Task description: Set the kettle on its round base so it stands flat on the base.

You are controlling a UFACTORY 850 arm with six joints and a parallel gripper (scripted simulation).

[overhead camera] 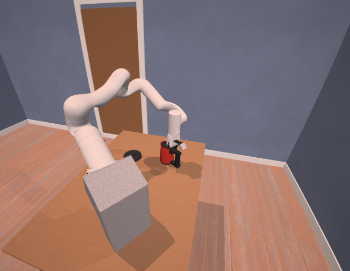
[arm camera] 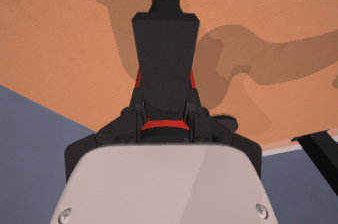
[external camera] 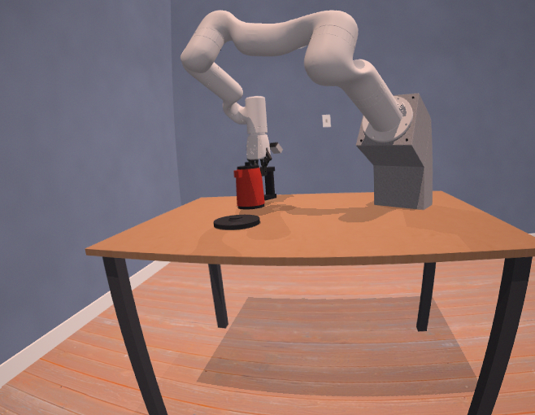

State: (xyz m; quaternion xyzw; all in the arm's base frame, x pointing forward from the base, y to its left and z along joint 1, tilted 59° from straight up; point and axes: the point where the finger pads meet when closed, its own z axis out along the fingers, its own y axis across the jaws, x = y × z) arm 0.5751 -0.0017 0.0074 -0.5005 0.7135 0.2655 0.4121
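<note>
So the red kettle (overhead camera: 166, 155) (external camera: 250, 187) (arm camera: 165, 124) is upright on the counter (overhead camera: 172, 198) (external camera: 321, 236) (arm camera: 280, 0), a bit left of center in the exterior view. Gripper's (overhead camera: 171, 147) (external camera: 258, 166) (arm camera: 166, 106) clamped on its black handle (overhead camera: 177, 159) (external camera: 270, 181) (arm camera: 166, 55), up by the body. Black base (overhead camera: 132, 155) (external camera: 237, 222) (arm camera: 227, 121) lies flat nearby, lower left of the kettle there.

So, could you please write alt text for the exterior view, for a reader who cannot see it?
A white robot arm reaches down over a wooden table, its tool closed on the black handle of a red kettle, which stands beside its round black base.
</note>
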